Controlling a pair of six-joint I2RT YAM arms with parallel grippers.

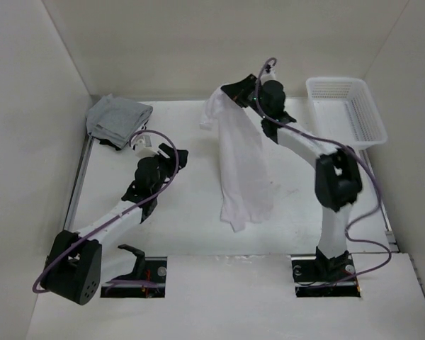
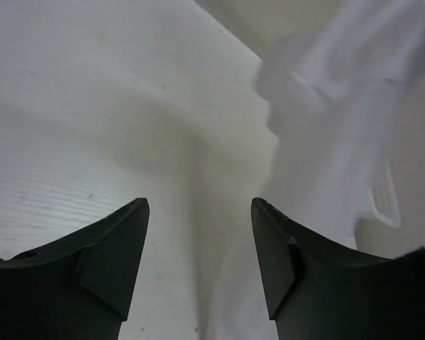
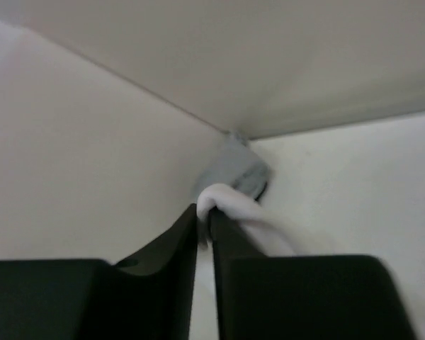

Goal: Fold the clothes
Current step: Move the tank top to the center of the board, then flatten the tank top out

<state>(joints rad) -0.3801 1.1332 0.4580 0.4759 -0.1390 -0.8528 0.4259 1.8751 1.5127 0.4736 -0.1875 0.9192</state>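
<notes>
Right end effector [image 1: 231,91] pinches a fold of the thin soft white short-sleeved garment [image 1: 242,163], held high near the back wall, with the lower end apparently trailing on the white desk [image 1: 191,230]. Left end effector [image 1: 176,157] is spread wide, empty, near the hanging cloth. Suggest left takes the free upper corner, then both pull taut and lay it flat before folding.

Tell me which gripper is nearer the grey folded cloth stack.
Left. The left gripper hangs open just right of the grey stack; the right gripper is farther right, its fingers pinching the white garment.
</notes>
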